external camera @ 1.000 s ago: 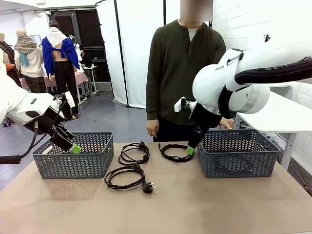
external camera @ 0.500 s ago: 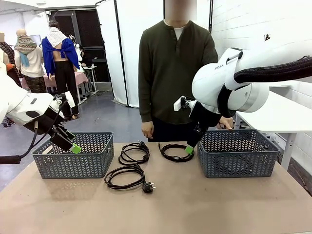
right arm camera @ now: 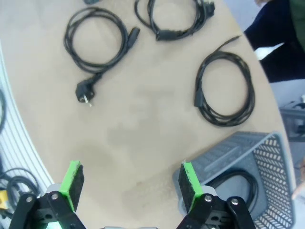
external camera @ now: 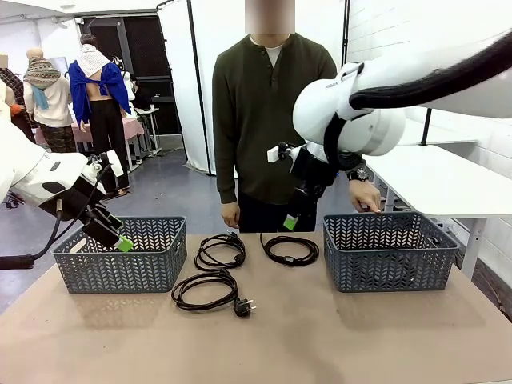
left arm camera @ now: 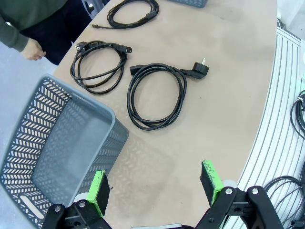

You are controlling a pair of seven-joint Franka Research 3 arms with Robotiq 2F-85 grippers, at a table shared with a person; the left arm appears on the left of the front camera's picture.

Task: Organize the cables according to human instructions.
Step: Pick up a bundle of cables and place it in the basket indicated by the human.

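Right arm (external camera: 352, 120) raised, right basket (external camera: 390, 256) (one cable (right arm camera: 233, 177))

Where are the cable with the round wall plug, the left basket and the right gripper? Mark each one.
cable with the round wall plug (external camera: 243, 306): front view, on its plug.
left basket (external camera: 120, 270): front view, on its near wall.
right gripper (right arm camera: 129, 176): right wrist view, midway between its open fingertips.

left gripper (left arm camera: 155, 183), jaws wide apart, hangs above a brown table (left arm camera: 228, 71) beside a grey basket (left arm camera: 81, 143). a first cable (left arm camera: 155, 95), round plug out, lies just right of the basket; a second cable (left arm camera: 97, 64) lies farther off, near a person's hand (left arm camera: 34, 49); a third cable (left arm camera: 131, 12) lies farther right.
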